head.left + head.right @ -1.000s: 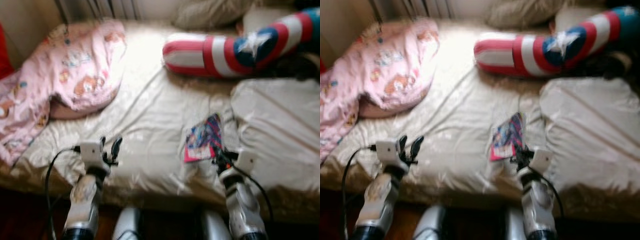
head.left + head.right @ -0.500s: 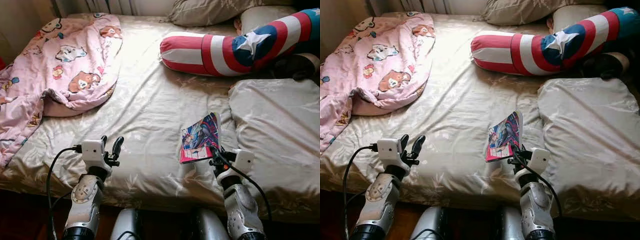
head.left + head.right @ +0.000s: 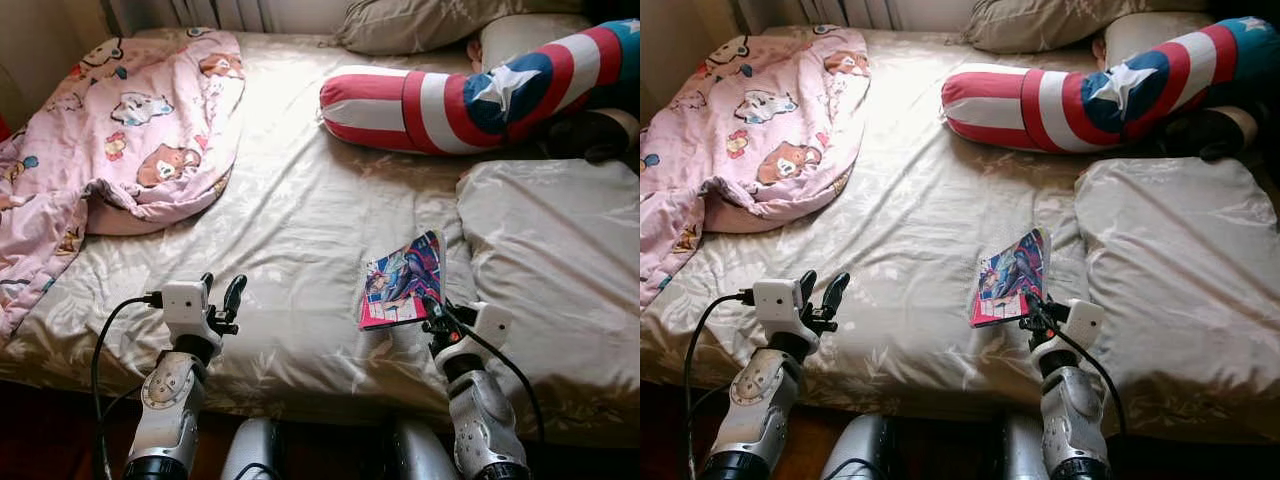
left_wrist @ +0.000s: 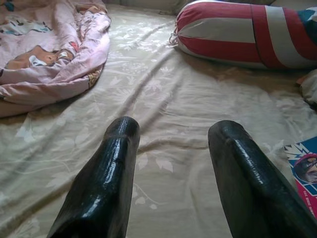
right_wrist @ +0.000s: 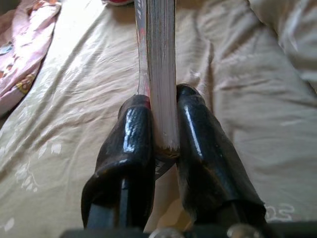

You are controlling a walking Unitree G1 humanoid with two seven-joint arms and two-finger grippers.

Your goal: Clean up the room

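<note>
Comic book is pinched at its edge by the right gripper above the bed; left gripper gapes unused. Pink blanket remains crumpled, so tidying has barely started.

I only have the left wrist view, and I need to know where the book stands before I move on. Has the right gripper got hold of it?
Observer: Yes. The right gripper is shut on the book, pinching its near edge between both fingers.
Operator: Is the book lying flat?
Observer: No, it is tilted up off the sheet, cover facing the robot's left.
Operator: What lies past it on the right?
Observer: A beige pillow sits right beside it on the bed.
Operator: And my left gripper?
Observer: The left gripper is open, above the bed's near edge, holding nothing.
</note>
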